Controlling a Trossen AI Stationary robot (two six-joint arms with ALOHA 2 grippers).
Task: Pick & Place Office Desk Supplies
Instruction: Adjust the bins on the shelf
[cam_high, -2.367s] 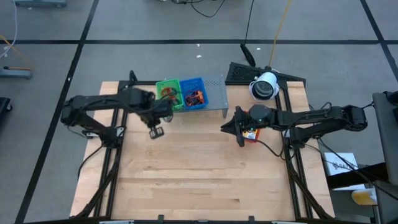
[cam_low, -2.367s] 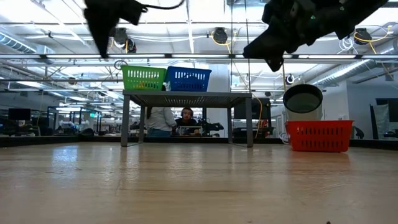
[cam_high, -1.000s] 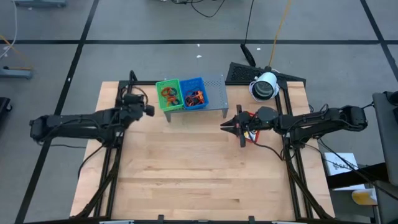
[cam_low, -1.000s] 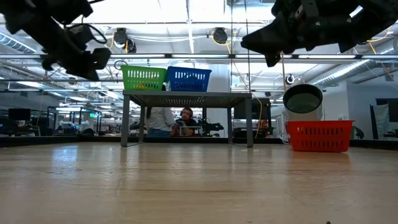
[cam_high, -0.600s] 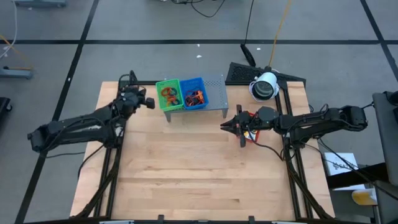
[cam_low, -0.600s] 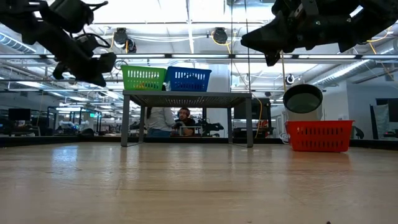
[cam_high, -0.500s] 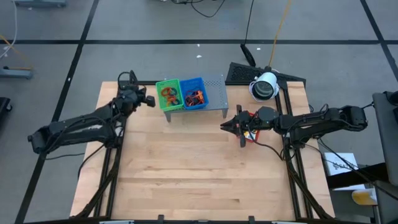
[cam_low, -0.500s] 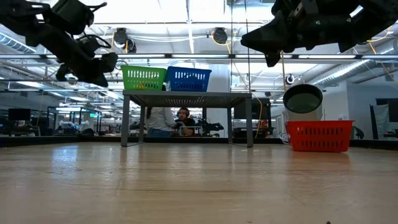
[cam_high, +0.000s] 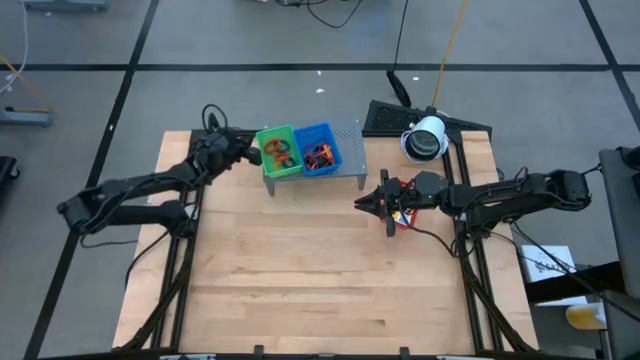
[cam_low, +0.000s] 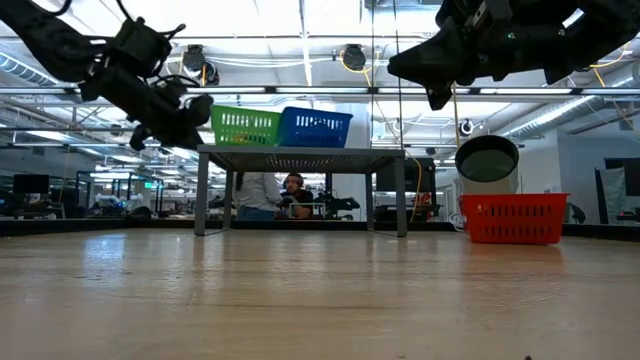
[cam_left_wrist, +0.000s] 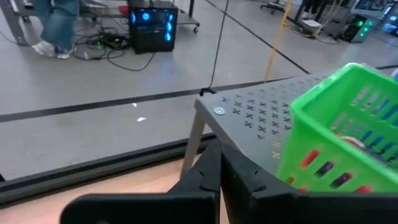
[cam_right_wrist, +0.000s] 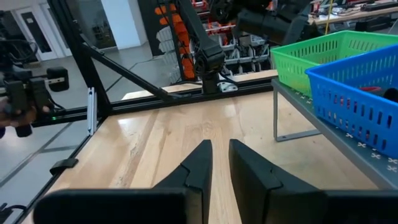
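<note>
Left claw (cam_high: 250, 153) presses the green tray (cam_high: 277, 150) beside blue tray (cam_high: 318, 147)

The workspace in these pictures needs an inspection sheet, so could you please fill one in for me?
Surface: wooden table, bare across its front and middle.
Job's things: orange loops in the green tray; orange and dark pieces in the blue tray. Both trays sit on the grey shelf at the table's far edge.
Clutter: red basket at the right side, under the right arm.
Grippers: left tool shut, right against the green tray's left side; right tool raised above the table in front of the shelf, fingers slightly apart, holding nothing.
Cables: several on the floor beyond the table.
Surroundings: a person walking far behind; a seated person beyond the shelf.
</note>
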